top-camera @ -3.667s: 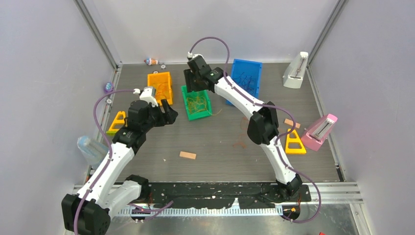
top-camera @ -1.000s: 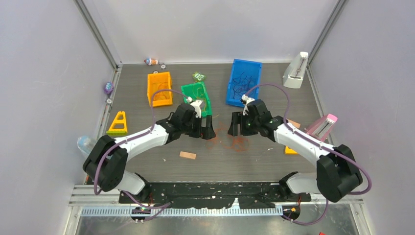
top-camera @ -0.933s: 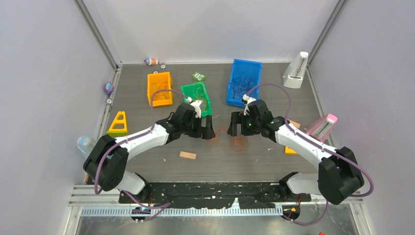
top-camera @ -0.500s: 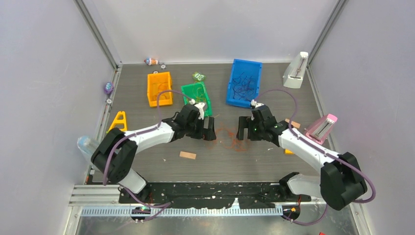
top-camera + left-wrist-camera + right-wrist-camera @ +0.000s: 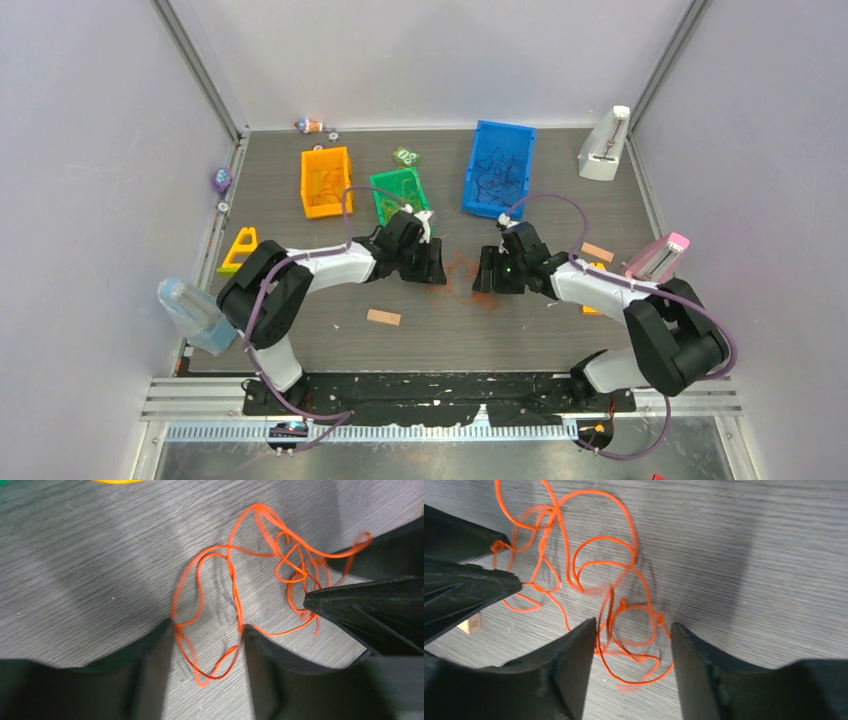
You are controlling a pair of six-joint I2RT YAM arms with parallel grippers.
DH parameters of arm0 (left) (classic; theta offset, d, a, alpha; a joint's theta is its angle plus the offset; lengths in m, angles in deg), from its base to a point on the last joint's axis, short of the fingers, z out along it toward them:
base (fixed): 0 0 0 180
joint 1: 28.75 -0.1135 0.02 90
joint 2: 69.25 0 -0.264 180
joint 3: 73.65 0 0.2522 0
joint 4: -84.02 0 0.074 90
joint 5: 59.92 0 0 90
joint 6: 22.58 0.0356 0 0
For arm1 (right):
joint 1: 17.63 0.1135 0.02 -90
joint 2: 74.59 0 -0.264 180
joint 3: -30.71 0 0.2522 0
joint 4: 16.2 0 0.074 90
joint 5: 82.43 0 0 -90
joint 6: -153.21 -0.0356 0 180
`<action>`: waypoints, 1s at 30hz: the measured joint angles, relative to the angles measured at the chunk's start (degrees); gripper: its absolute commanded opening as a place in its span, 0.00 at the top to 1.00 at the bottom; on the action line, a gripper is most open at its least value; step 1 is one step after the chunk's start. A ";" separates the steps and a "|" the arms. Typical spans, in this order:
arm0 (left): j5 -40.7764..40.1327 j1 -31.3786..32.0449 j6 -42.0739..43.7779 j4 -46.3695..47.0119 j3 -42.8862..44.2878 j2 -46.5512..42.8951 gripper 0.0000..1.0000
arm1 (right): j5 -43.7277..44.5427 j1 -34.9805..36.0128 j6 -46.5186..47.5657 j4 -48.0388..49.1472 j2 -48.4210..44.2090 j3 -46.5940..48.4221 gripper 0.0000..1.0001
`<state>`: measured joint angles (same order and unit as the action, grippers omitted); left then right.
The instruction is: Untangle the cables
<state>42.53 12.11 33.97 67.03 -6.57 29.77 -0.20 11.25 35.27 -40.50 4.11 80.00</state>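
Left gripper (image 5: 206, 630) and right gripper (image 5: 633, 625) both spread, straddling orange cable tangle (image 5: 233, 587); strands motion-blurred, crossings indistinct.

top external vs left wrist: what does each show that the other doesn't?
Top external only: the orange bin, the blue bin and both whole arms. Left wrist only: single loops of the orange cable, some lying between the open fingers of the left hand. Both: the tangle on the table, with the right hand at its far side.
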 measured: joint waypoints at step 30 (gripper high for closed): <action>4.09 -18.25 2.86 -10.43 4.96 -24.17 1.00 | 0.02 14.23 1.90 -3.13 10.51 41.62 0.95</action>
<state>46.62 -6.14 36.83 56.61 -1.61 5.59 -0.17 25.48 37.17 -43.63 14.62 121.62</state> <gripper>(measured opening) 0.009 0.071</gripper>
